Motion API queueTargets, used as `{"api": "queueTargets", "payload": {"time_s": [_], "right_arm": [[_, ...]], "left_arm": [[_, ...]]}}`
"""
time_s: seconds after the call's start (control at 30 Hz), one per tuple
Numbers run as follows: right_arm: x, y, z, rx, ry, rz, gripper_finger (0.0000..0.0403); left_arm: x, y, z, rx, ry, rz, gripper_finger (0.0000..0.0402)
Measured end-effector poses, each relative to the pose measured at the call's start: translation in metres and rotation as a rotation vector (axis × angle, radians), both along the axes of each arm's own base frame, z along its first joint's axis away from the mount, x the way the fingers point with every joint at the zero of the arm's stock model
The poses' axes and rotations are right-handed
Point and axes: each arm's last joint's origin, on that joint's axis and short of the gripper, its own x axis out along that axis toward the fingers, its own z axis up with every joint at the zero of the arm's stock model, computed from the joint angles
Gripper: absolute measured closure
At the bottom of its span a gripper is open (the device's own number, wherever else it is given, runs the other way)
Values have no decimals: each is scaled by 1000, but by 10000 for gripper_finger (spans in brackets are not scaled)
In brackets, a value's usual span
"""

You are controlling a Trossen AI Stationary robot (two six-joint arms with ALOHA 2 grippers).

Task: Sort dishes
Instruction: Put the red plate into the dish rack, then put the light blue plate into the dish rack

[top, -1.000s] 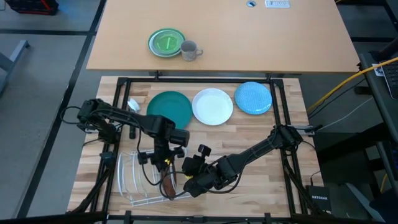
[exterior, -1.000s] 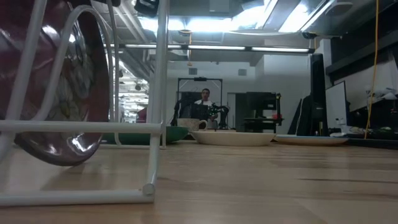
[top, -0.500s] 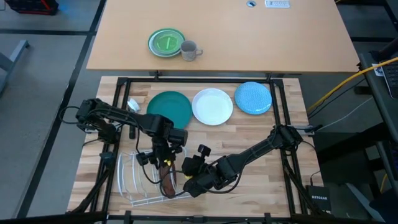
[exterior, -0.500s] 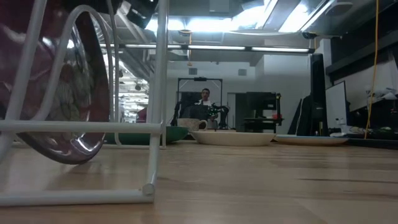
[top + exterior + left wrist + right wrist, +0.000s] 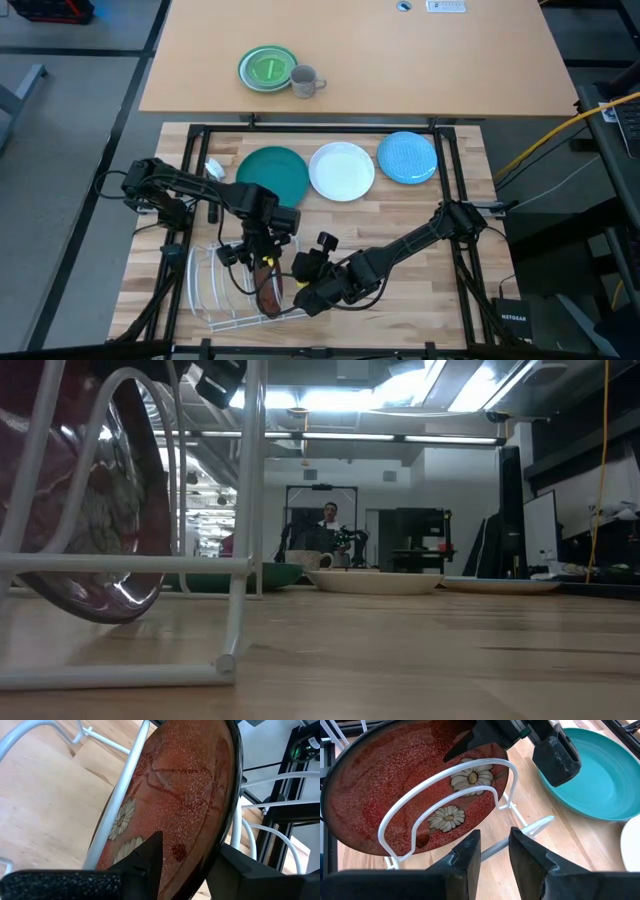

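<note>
The dark red plate with pale flowers (image 5: 268,292) stands on edge in the white wire rack (image 5: 205,290) at the table's near left. My left gripper (image 5: 262,262) is above it, shut on its rim. My right gripper (image 5: 303,292) is above the rack's right end, part open and empty. The teal plate (image 5: 272,172), the white plate (image 5: 342,170) and the speckled light blue plate (image 5: 407,158) lie flat in a row on the far part of the wooden top. My left gripper pinches the red plate's upper rim (image 5: 220,827), one finger (image 5: 147,857) on the flowered face and one behind. It comes from above, slanting down. The plate stands tilted between the rack's hoops, its lower rim (image 5: 100,610) down at the table. My right gripper has nothing between its two fingers (image 5: 467,857), which are well above the rack's base rod. It comes high from the table's right side. The rack stays on the table.
A small green plate (image 5: 267,68) and a grey mug (image 5: 305,82) sit on the second table beyond the far edge. A black frame (image 5: 320,126) runs around the wooden top. Bare wood lies right of the rack. A person (image 5: 328,520) shows far back in the room.
In the low view the rack has slid a little toward the table's left, and the red plate has gone with it. My left gripper has kept its hold, and both grippers have barely shifted in the high view.
</note>
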Motion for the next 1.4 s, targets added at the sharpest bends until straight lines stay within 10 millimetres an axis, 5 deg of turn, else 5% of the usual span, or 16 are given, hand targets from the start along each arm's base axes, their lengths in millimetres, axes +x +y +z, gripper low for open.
{"api": "queueTargets", "payload": {"time_s": [0.87,1.4], "right_arm": [[0,0,0,-4,-5,-3,300],[1,-1,10,-56,-30,5,300]], "left_arm": [[-37,8,50,10,-154,61,284],[-86,21,96,76,-370,131,284]]}}
